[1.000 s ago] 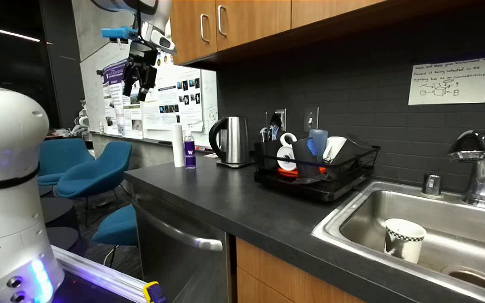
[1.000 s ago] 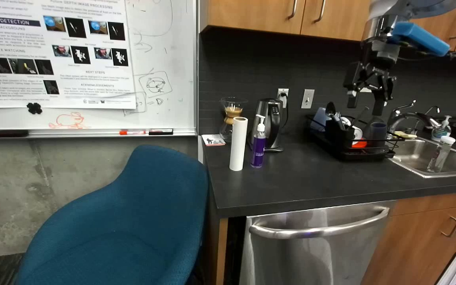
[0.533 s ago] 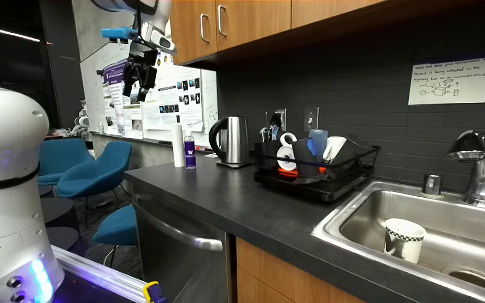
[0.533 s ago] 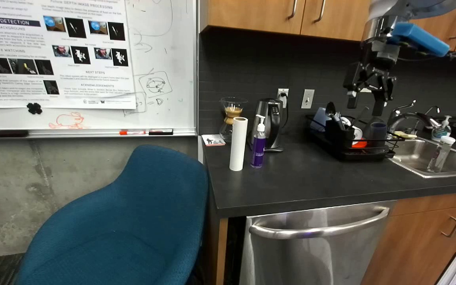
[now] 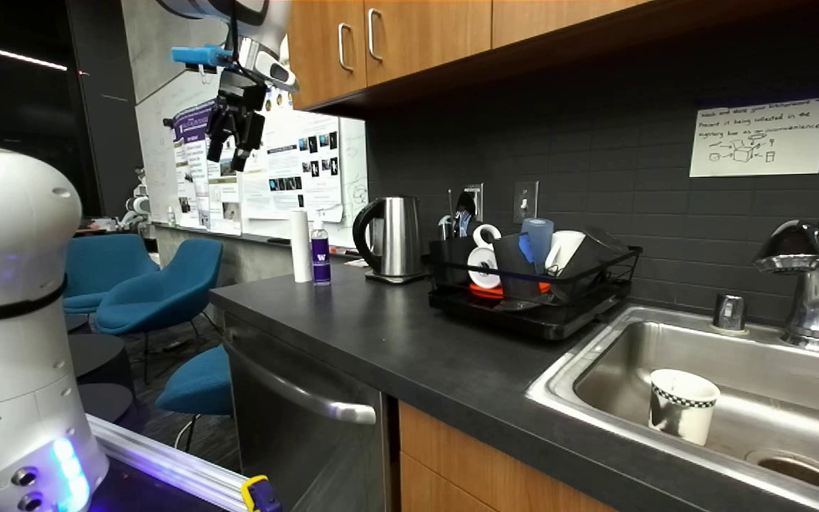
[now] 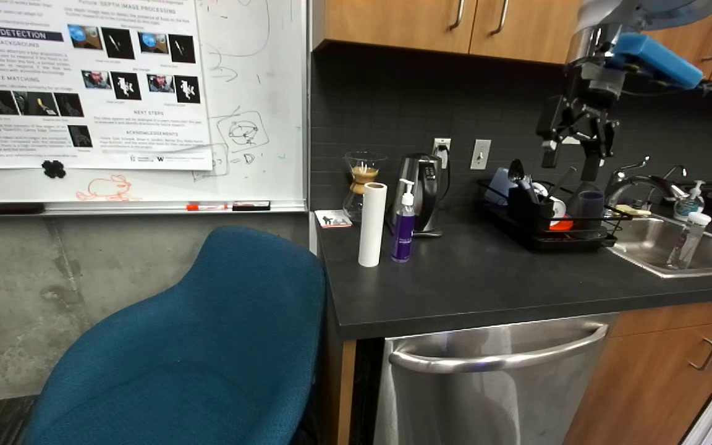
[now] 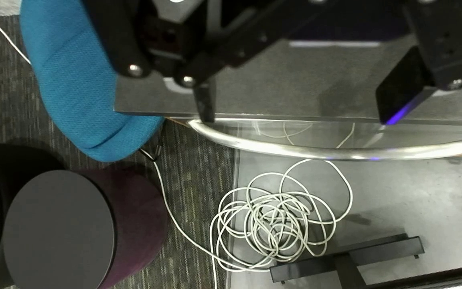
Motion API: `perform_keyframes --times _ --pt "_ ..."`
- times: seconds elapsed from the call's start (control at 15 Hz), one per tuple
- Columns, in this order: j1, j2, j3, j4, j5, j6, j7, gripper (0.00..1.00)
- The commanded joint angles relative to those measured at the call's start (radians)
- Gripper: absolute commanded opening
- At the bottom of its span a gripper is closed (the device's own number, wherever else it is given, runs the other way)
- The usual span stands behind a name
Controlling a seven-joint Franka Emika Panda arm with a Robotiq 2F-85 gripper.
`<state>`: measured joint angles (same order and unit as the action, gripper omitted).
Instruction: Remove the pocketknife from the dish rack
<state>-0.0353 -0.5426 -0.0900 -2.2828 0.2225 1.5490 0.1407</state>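
The black wire dish rack (image 5: 561, 328) stands on the counter left of the sink and also shows in an exterior view (image 6: 563, 245). It holds white mugs (image 5: 483, 267), a blue cup (image 5: 538, 238), something orange-red and dark utensils. I cannot pick out a pocketknife in any view. My gripper (image 5: 228, 158) hangs high in the air with fingers pointing down, apart from the rack. It also shows in an exterior view (image 6: 570, 164). In the wrist view the gripper (image 7: 297, 119) is wide open with nothing between its fingers, over the counter's front edge.
A steel kettle (image 5: 399, 238), a white roll (image 5: 301, 246) and a purple bottle (image 5: 320, 256) stand on the counter. The sink (image 5: 559, 387) holds a mug (image 5: 683, 405). Wooden cupboards (image 5: 424, 43) hang above. A dishwasher handle (image 7: 295, 150) sticks out below the counter edge.
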Motion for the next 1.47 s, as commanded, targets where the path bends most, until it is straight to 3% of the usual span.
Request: perform_keyframes --times 0.0,0.53,1.4 --pt "-0.022 0.002 0.017 0.003 0.007 -0.005 -0.009 1.0" --pt "-0.079 0.051 -0.015 -0.011 -0.054 0.089 -0.054 1.0" --pt "-0.159 0.216 -0.114 0.027 -0.198 0.445 -0.147 1.0"
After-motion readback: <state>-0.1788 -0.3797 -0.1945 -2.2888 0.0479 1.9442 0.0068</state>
